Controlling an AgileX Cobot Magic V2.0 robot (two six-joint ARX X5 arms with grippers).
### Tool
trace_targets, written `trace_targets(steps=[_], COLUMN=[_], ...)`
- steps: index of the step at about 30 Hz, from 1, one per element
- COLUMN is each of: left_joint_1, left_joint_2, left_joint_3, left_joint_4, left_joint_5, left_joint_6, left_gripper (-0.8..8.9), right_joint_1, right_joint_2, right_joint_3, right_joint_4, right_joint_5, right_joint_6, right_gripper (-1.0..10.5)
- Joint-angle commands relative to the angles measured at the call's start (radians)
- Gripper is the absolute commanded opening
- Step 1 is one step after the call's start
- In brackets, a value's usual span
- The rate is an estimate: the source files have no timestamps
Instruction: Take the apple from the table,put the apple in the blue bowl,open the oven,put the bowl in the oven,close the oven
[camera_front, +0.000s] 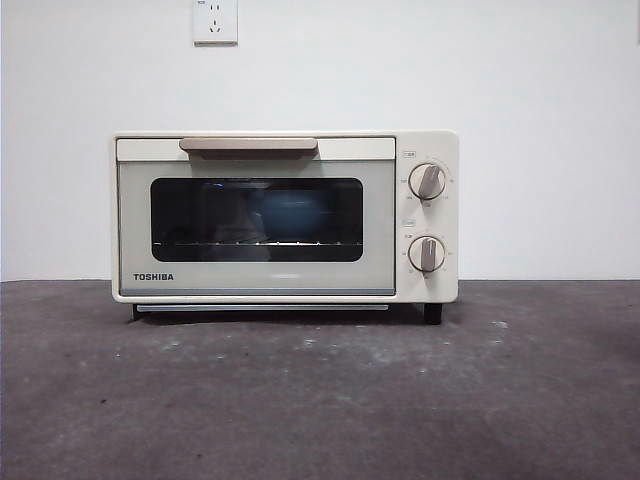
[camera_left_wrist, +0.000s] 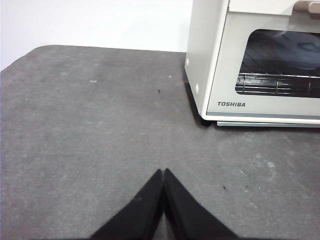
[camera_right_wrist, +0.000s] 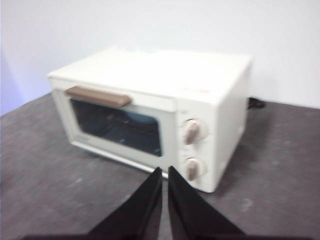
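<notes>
Cream-white and boxy, the oven (camera_front: 285, 217) stands on the dark grey worktop (camera_front: 320, 400) with its door shut, bar handle (camera_front: 248, 146) along the top and two knobs (camera_front: 427, 181) at the right. Through the dark glass window the blue bowl (camera_front: 290, 215) shows dimly on the wire rack; the apple cannot be made out, so whether it sits in the bowl is unclear. Both arms wait clear of the oven: the left gripper (camera_left_wrist: 163, 172) hovers over bare worktop with jaws pressed together, and the right gripper (camera_right_wrist: 165, 171), near the knobs, is closed and empty too. Little seems left to do; the main risk is a door not fully latched, or a gripper brushing a knob.
</notes>
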Motion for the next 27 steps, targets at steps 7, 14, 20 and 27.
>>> trace_targets(steps=[7,14,20,27], left_joint_1=[0.002,0.002,0.002,0.002], left_joint_2=[-0.002,-0.002,-0.002,-0.002], left_joint_3=[-0.023,-0.023,-0.023,-0.023], left_joint_4=[-0.003,-0.003,-0.003,-0.003], left_joint_5=[0.002,0.002,0.002,0.002], left_joint_6=[-0.008,-0.008,-0.008,-0.008], left_gripper=[0.07,0.07,0.07,0.07], right_joint_1=[-0.284,-0.361,-0.368,-0.368], right_joint_2=[-0.224,-0.367,-0.441,-0.453], right_joint_3=[-0.216,-0.399,-0.492,-0.521], right_joint_4=[0.142,0.233,0.232,0.122], right_joint_5=[-0.016,-0.009,0.019,0.018], right_joint_6=[-0.062,-0.062,-0.062,-0.057], right_gripper=[0.0,0.0,0.0,0.0])
